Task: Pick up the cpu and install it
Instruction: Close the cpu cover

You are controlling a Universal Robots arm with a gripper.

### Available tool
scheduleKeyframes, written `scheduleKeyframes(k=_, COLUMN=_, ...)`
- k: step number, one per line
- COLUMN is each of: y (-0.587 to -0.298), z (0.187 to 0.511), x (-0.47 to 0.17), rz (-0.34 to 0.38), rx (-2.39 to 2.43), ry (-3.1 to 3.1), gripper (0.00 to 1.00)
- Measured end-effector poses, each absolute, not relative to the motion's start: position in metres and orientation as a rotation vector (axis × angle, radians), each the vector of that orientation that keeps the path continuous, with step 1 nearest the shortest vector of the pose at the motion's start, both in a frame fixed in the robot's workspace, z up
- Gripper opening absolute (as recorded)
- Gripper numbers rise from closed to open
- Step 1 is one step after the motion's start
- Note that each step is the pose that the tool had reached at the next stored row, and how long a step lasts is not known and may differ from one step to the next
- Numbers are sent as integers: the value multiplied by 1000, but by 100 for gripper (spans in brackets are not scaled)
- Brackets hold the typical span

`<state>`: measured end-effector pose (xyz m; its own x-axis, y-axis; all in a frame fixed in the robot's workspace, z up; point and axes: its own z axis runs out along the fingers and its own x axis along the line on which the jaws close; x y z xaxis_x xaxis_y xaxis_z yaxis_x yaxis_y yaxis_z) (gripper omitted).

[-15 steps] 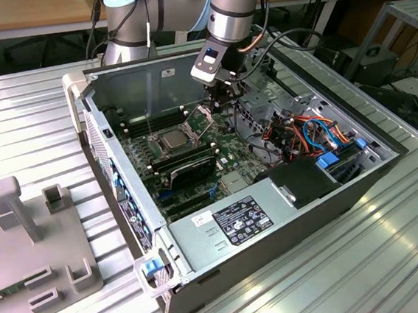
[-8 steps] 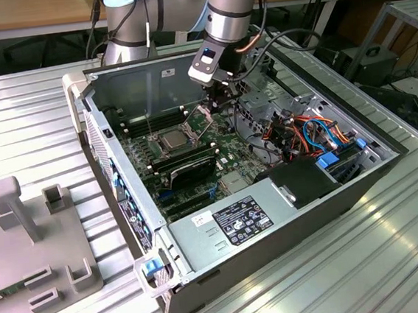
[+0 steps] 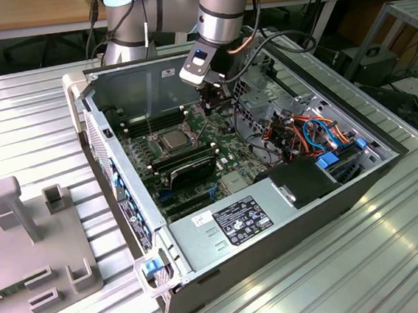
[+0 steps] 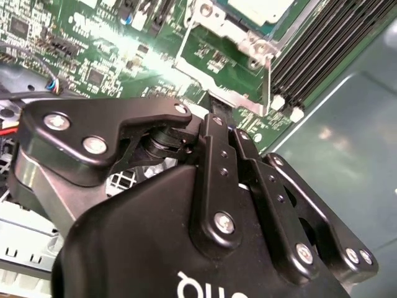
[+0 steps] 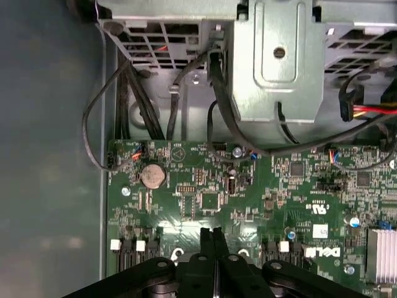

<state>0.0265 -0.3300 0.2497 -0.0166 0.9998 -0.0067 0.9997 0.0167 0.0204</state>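
The cpu (image 3: 172, 139), a small silver-grey square, lies flat in the metal-framed socket (image 3: 165, 147) on the green motherboard (image 3: 227, 151) inside the open computer case. In the second wrist view the cpu (image 4: 251, 7) shows inside the socket's metal frame (image 4: 208, 15). My gripper (image 3: 215, 104) hangs just above the board, off the socket's corner toward the exterior view's right. Both wrist views show its black fingers pressed together, the gripper (image 5: 211, 233) (image 4: 217, 112) shut with nothing between them.
Long black memory sticks (image 3: 184, 165) sit beside the socket. A power supply (image 3: 238, 224) fills the case's near end, and coloured cables (image 3: 303, 129) and a drive cage (image 5: 279, 62) crowd the exterior view's right. A grey fixture (image 3: 32, 240) stands outside the case.
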Motion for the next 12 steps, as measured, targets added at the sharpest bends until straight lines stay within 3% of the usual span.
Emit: scheduleKeyframes(k=12, y=-329, z=250, x=-2, rz=24, rx=2191, ry=2228, gripper=11)
